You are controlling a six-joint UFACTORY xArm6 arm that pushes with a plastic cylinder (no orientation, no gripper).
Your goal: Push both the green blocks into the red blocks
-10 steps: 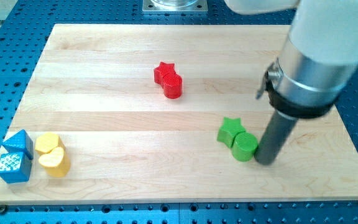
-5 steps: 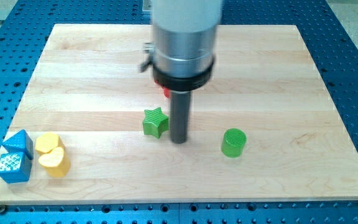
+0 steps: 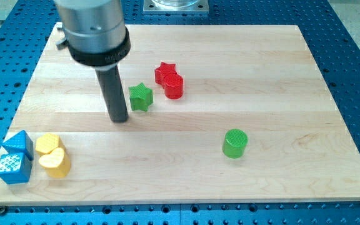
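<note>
Wooden board [image 3: 292,75] on blue pegboard [image 3: 355,62].

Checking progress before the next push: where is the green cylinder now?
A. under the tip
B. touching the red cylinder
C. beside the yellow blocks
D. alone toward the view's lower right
D: the green cylinder stands alone, well apart from the red cylinder and my tip.

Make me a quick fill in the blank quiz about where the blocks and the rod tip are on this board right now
1. My tip sits just to the view's ____ of the green star.
2. The green cylinder lies toward the view's ____ right.
3. The red star touches the red ____.
4. The two yellow blocks sit beside the ____ block.

Missing words: left; bottom; cylinder; blue
</note>
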